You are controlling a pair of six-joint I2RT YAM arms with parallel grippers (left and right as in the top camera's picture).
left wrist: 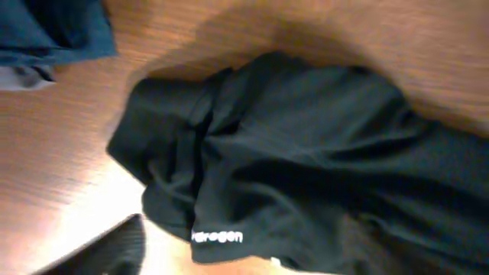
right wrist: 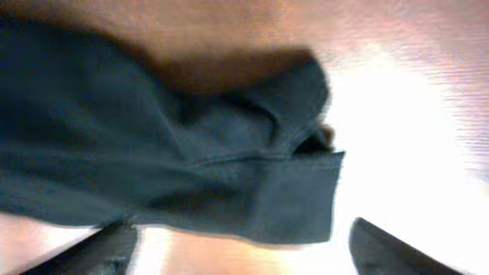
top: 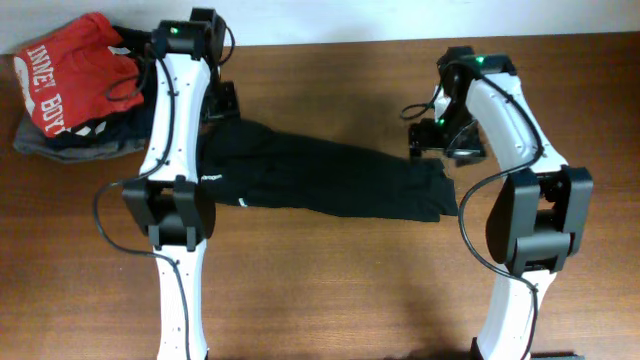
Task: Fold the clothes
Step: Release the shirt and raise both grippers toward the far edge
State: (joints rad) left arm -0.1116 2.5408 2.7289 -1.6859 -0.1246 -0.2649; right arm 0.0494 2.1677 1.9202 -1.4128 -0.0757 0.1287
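Item: the clothes (top: 330,185), one black long-sleeved top, bunched into a long band lying across the middle of the desk (top: 330,290), white logo lettering (left wrist: 218,237) near the left end, square-edged right end just below the right gripper (right wrist: 243,225). Right gripper: fingers spread wide over that cloth end, nothing gripped; left gripper (top: 222,100): over the left end of the top, only one finger (left wrist: 107,248) showing in the wrist view, jaws mostly open. Also on the desk, far left corner: red shirt (top: 70,75) with white lettering heaped on a navy garment (top: 80,140), near the top but apart from it.
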